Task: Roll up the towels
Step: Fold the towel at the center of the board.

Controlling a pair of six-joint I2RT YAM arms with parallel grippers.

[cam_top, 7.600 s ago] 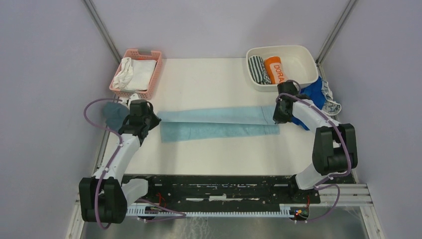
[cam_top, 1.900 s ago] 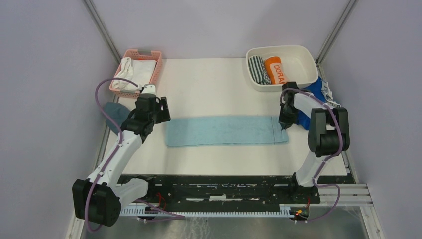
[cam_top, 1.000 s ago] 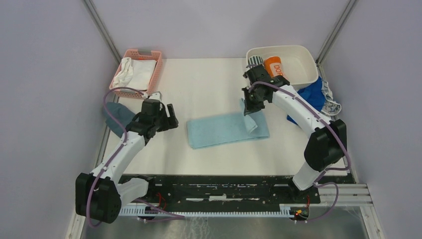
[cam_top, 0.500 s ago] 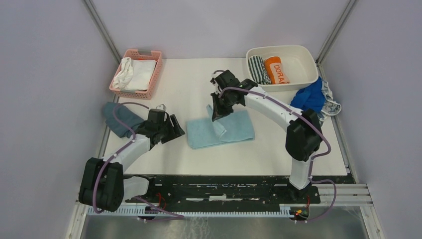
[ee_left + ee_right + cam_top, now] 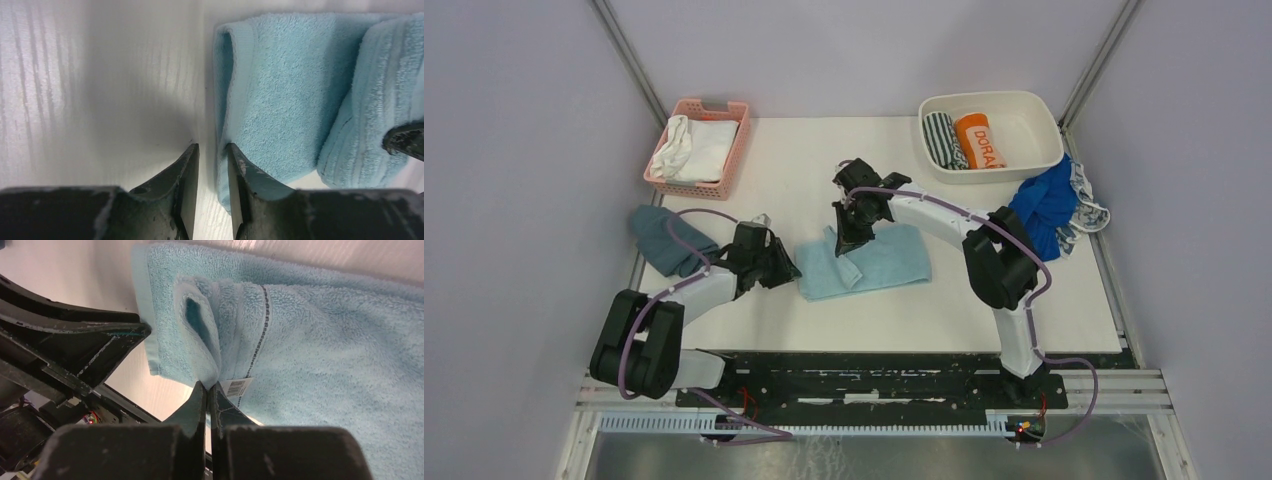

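Moved: compared with half a second before, the right gripper has carried the end of the light blue towel further toward 9 o'clock. The left gripper has come up to the towel's 9 o'clock edge with narrower jaws.
Right gripper: clenched on a doubled fold of the towel's end, held up over the layer below.
Left gripper: the jaws stand a thin slit apart with the towel's edge between them, grasping nothing. One finger is just beside the towel's edge.
Towel place: near the counter's centre, a little toward 7 o'clock.
Progress: early, in my judgement. This towel is doubled over but not yet a tight roll. The royal blue towel and the patterned towel lie heaped at the 3 o'clock edge, unrolled.
Top view only: the two waiting towels and both arms.
Right wrist view only: the pinch itself and a barcode label.
Left wrist view only: the slit.
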